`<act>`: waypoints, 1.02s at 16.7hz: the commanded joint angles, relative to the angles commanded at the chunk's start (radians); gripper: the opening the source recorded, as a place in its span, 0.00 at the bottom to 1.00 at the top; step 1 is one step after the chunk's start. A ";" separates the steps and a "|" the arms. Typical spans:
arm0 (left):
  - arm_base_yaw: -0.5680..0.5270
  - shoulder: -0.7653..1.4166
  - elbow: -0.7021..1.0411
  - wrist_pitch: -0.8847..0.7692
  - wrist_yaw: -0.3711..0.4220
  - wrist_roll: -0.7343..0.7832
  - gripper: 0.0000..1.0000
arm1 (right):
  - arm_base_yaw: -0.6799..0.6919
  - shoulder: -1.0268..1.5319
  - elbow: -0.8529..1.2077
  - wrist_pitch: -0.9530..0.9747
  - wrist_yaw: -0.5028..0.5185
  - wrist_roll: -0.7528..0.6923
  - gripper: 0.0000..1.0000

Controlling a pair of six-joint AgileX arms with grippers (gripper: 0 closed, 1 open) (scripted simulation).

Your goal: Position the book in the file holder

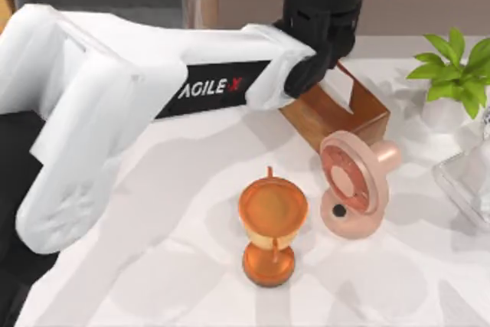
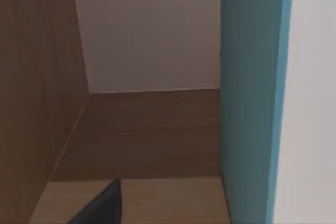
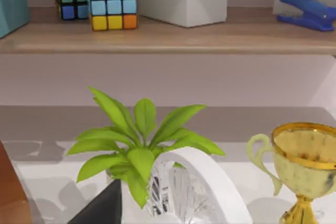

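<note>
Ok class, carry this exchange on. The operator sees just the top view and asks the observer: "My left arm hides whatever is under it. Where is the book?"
Observer: In the left wrist view the book stands upright, with its blue cover turned toward a brown wooden wall.
Operator: Is it resting on anything?
Observer: A brown wooden floor lies beside it. The book's lower end runs out of the picture, so I cannot tell whether it touches.
Operator: What is behind the plant?
Observer: The right wrist view shows a shelf there, carrying colour cubes and a blue stapler.
</note>
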 joint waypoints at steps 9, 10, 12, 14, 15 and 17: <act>-0.006 0.062 0.086 0.028 -0.008 -0.017 1.00 | 0.000 0.000 0.000 0.000 0.000 0.000 1.00; -0.005 0.068 0.098 0.023 -0.005 -0.018 1.00 | 0.000 0.000 0.000 0.000 0.000 0.000 1.00; 0.001 0.090 0.137 0.007 0.003 -0.018 1.00 | 0.000 0.000 0.000 0.000 0.000 0.000 1.00; 0.009 0.114 0.179 -0.012 0.011 -0.019 1.00 | 0.000 0.000 0.000 0.000 0.000 0.000 1.00; 0.012 0.122 0.193 -0.019 0.014 -0.019 1.00 | 0.000 0.000 0.000 0.000 0.000 0.000 1.00; 0.013 0.125 0.199 -0.022 0.015 -0.019 1.00 | 0.000 0.000 0.000 0.000 0.000 0.000 1.00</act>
